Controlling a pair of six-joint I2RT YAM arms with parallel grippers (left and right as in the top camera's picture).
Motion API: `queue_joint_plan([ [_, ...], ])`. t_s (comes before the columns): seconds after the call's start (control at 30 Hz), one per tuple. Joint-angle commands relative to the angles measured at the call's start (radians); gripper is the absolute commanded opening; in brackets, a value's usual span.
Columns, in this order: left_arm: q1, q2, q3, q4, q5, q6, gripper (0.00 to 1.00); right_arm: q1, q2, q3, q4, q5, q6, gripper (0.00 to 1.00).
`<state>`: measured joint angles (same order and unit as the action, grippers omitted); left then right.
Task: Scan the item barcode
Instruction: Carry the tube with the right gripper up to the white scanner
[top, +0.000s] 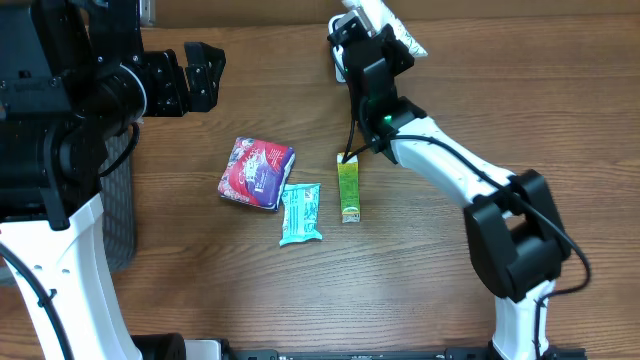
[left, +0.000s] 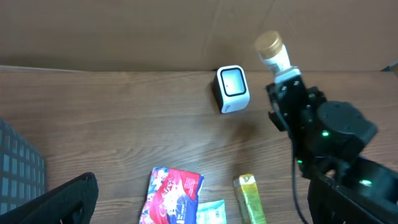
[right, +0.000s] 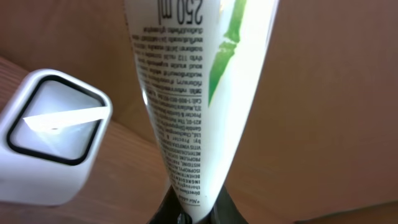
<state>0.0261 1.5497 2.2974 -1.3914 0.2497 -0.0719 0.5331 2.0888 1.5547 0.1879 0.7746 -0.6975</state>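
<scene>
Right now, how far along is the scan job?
Done: the white tube is picked up, the right jaws shut on its crimped end. In hand: it is held near the scanner. Left: a confirmed read; the red packet, teal packet and green carton lie on the table, and I cannot tell if they were scanned. The left jaws stand open, empty.

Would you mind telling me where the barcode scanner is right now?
In the left wrist view, the white scanner stands at the table's far edge, close beside the tube held in the right gripper.
</scene>
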Motion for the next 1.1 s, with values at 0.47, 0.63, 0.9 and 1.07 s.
queue_joint_plan([
  [0.47,0.002,0.002,0.010,0.003,-0.002,0.016,1.00,-0.043,0.229,0.018,0.330,-0.032,-0.476,0.04],
  [0.63,0.002,0.002,0.010,0.003,-0.002,0.016,1.00,-0.061,0.229,0.018,0.344,-0.111,-0.455,0.04],
  [0.9,0.002,0.002,0.010,0.003,-0.002,0.016,0.99,-0.084,0.229,0.018,0.335,-0.071,-0.409,0.04],
  [1.07,0.002,0.002,0.010,0.003,-0.002,0.016,1.00,-0.077,0.229,0.018,0.335,-0.068,-0.385,0.04],
])
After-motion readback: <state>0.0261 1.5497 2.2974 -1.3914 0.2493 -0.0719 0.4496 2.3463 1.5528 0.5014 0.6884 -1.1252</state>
